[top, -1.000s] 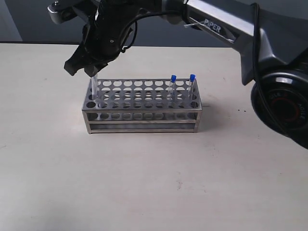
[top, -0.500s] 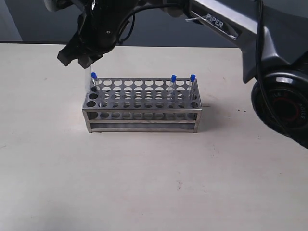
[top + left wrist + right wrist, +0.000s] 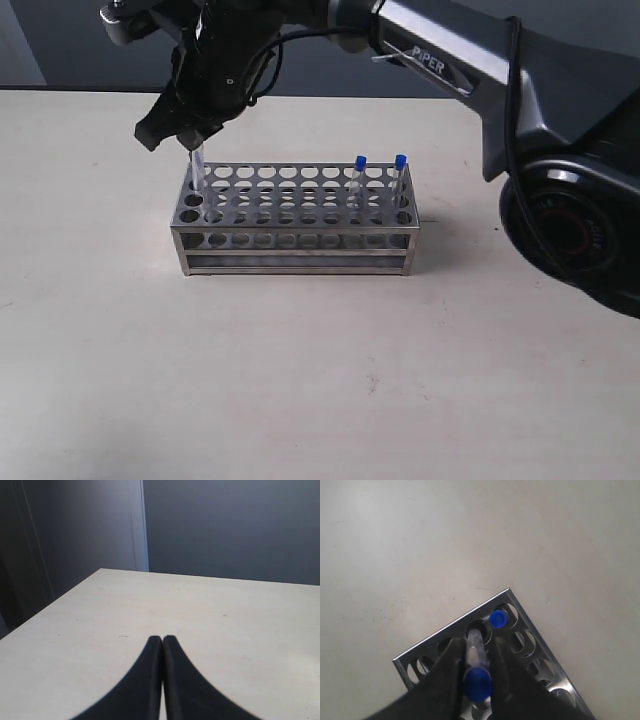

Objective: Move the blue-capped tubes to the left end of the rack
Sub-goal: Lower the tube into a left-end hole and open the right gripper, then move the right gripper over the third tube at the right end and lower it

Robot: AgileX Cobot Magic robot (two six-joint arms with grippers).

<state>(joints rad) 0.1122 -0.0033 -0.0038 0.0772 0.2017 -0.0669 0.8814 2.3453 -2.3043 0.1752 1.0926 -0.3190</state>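
- We see the pale beige counter (image 3: 300,380) filling most of the exterior view, with the rack standing on it.
- The grey-and-black right arm (image 3: 500,80) reaches from the right edge across the middle to the left end of the rack.
- The long rectangular stainless-steel rack (image 3: 300,240) stands near the middle of the counter. Its pierced top plate faces up and a barred long side faces the exterior camera.
- The black right claw (image 3: 182,130) hangs just above the rack's left end, over the back corner. In the right wrist view we see its fingers drawn in narrow on a thin clear blue-capped tube, the held tube (image 3: 478,680), one finger on each side of the cap.
- The black left claw (image 3: 162,639) has its fingers pressed together tip to tip, gripping nothing, over bare counter.
- The held tube stands upright, its lower end just above the hole just beside the corner hole.
- A second blue-capped tube, the corner tube (image 3: 496,618), sits in that corner hole, just beside the held tube.
- Two more blue-capped clear tubes, the right-end tubes, stand upright in the back row at the rack's right end. One (image 3: 360,165) is a little inward of the other (image 3: 400,163), and both are well apart from the left end.
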